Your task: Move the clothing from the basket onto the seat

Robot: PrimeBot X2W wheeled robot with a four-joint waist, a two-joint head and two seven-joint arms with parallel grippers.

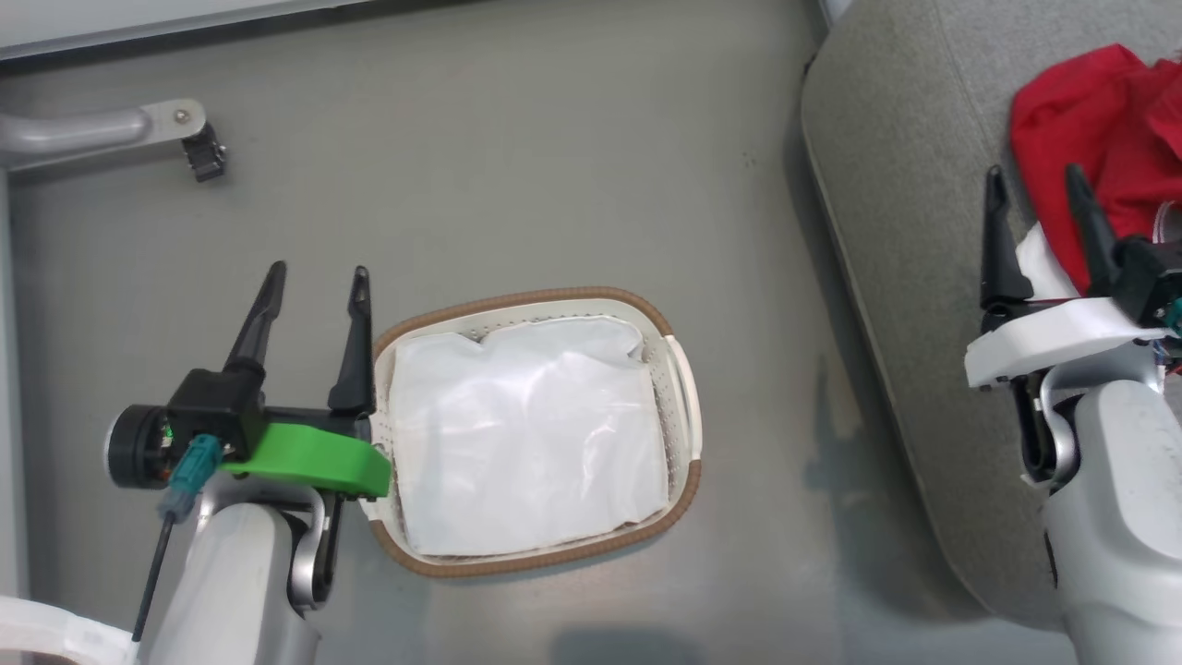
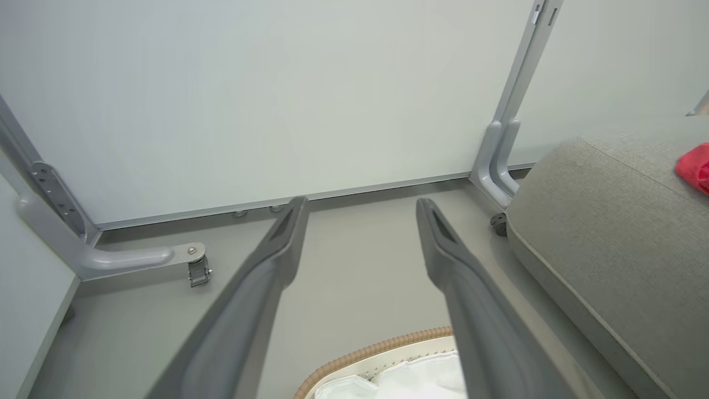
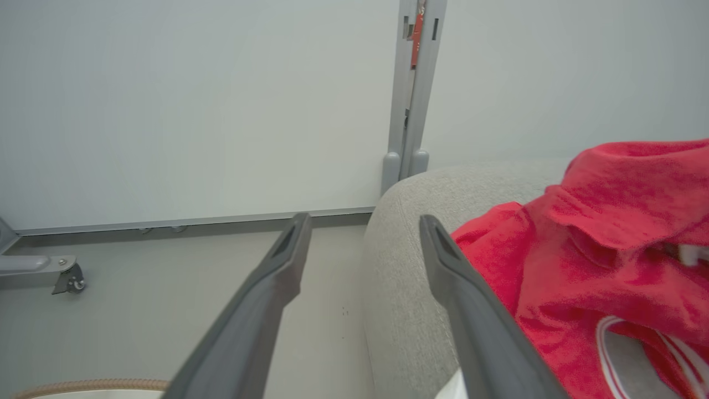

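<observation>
Hovering nearest to me, my left gripper (image 1: 319, 275) is holding its 2 fingers apart with nothing between them, its right finger lying just left of the left rim of the basket (image 1: 536, 297). The basket is sitting on the grey floor (image 1: 554, 139), and a white liner cloth (image 1: 526, 434) is lying crumpled inside it. I am watching my right gripper (image 1: 1034, 175) hanging over the seat, well in from its left edge, fingers spread wide and gripping nothing. The clothing (image 1: 1090, 120) is lying heaped on the seat, set in from its left edge and not far from the rounded far-left corner. Its red folds are sitting just beside my right finger; I cannot tell whether they are touching. Farther off, a grey frame leg with a caster (image 1: 203, 152) is standing against the pale wall panel (image 2: 277, 100).
</observation>
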